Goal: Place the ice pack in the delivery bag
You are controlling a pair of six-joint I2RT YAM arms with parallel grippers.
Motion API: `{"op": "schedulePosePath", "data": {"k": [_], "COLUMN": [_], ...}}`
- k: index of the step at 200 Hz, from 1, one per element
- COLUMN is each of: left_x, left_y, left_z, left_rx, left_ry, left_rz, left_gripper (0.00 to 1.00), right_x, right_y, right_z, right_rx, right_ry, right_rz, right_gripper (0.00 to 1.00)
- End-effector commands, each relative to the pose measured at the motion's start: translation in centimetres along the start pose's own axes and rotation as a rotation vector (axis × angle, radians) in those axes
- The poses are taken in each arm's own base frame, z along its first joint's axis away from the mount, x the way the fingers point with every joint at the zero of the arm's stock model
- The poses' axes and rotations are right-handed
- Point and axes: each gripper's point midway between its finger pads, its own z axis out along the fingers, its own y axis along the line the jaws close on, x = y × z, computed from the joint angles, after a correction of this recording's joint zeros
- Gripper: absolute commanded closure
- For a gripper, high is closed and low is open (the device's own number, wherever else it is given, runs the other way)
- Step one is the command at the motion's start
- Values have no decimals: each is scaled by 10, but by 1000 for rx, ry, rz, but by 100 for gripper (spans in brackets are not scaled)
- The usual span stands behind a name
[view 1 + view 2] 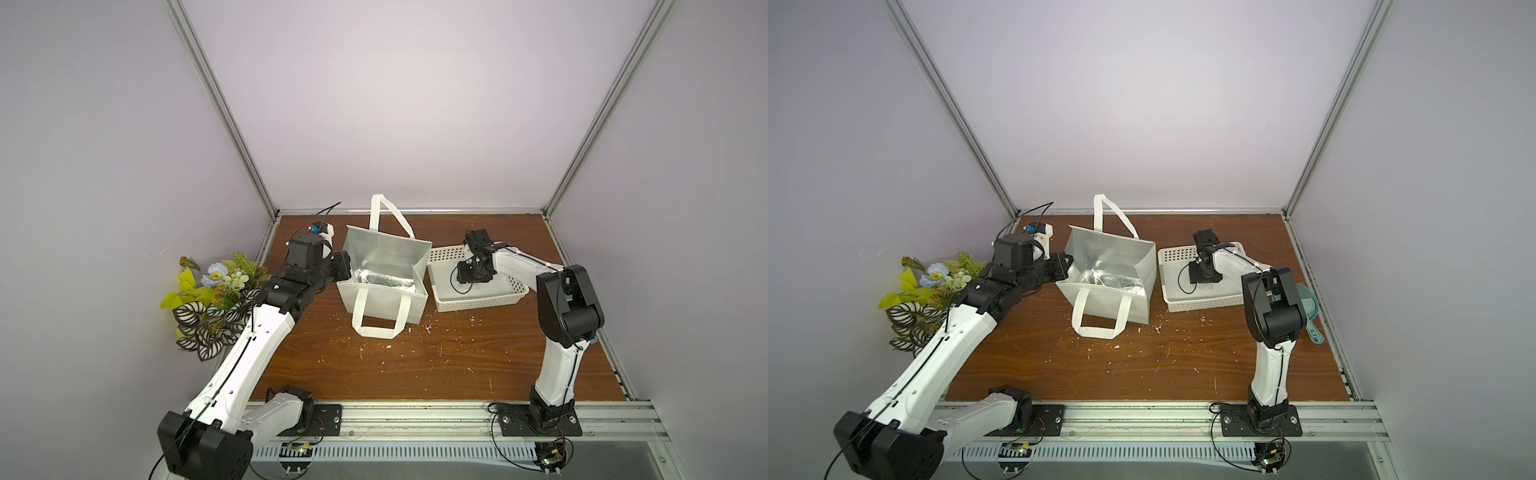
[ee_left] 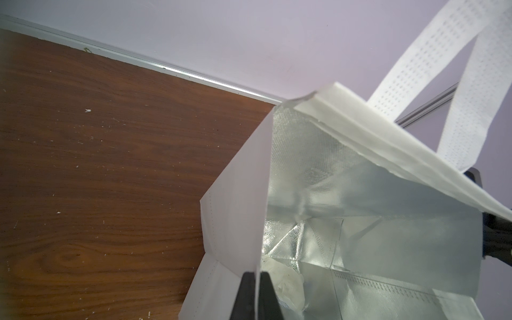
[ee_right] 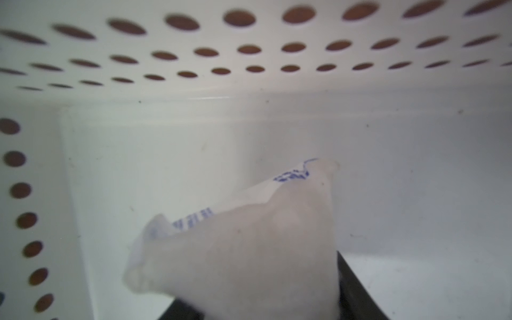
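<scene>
Between the jaws of the right arm (image 1: 515,266), inside the white perforated basket (image 1: 478,305), the ice pack (image 3: 249,243) is pinched and bunched into a peak, with one blue-printed corner standing off the basket floor. The jaws are closed against it, though how firmly cannot be told. It is judged to be gripped so that it can be lifted over the basket wall, and it is not yet in the bag.

The jaws of the left arm (image 1: 257,336) are clamped on the rim of the delivery bag (image 2: 238,194), on the side wall facing the bench's left edge. That wall is probably held so that the soft bag stands upright with its foil-lined mouth spread for the drop. On the foil floor a crinkled whitish lump (image 2: 288,279) is seen, but what it is cannot be told.

Counted are two arms, one ice pack in the basket, one basket and one delivery bag. Two strap handles are counted on the bag, the far one (image 1: 384,208) upright and the near one (image 1: 376,330) hanging down over the near wall. The bag stands toward the far edge, with the basket just beside it toward the right edge. One bunch of artificial flowers (image 1: 216,286) is seen beside the left edge and one teal scoop (image 1: 1312,311) at the right edge.
</scene>
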Motion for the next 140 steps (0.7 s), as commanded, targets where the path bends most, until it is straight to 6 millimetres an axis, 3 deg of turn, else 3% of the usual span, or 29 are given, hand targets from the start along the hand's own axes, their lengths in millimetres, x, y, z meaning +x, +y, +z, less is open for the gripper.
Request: {"op": "schedulePosePath", "data": {"k": [1, 23, 44, 80, 97, 116, 140], "left_x": [-13, -14, -16, -18, -18, -17, -17], "left_y": [-2, -3, -4, -6, -7, -8, -8], "left_z": [-1, 1, 3, 6, 7, 8, 6], "left_rx": [7, 8, 10, 18, 21, 28, 31], "left_ry": [-30, -27, -26, -22, -22, -17, -19], "left_rz": [16, 19, 24, 25, 26, 24, 26], "left_gripper": [96, 96, 96, 96, 96, 96, 96], "right_x": [-32, -47, -65, -86, -82, -74, -65], "right_y": [9, 17, 37, 104, 145, 187, 230], "right_z": [-61, -112, -176, -301, -342, -359, -338], "right_rx": [-59, -135, -257, -502, -617, -688, -678], "right_ry": [-180, -297, -438, -725, -817, -822, -720], "right_rz": [22, 27, -12, -222, -351, -468, -603], "right_gripper": [75, 77, 80, 77, 76, 76, 75]}}
